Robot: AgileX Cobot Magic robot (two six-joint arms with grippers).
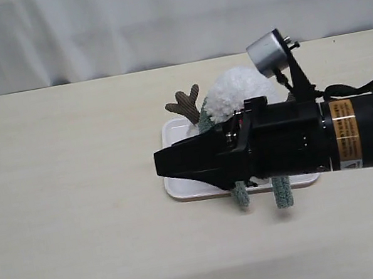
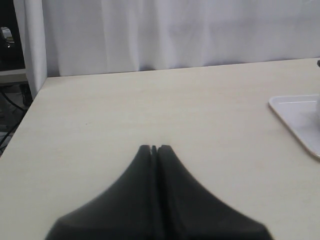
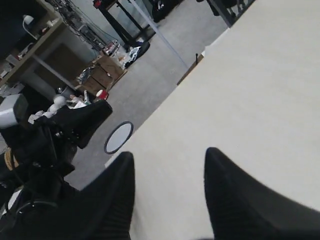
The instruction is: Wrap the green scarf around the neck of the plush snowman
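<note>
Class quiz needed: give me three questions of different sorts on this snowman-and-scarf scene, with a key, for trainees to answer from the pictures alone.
1. True or false: the left arm's jaws are shut, with nothing between them.
2. Multiple choice: what does the plush snowman lie on? A) the bare table B) a white tray C) a cardboard box
3. Short answer: in the exterior view, how many ends of the green scarf reach past the tray's near edge?

Key: 1 true; 2 B; 3 two.
</note>
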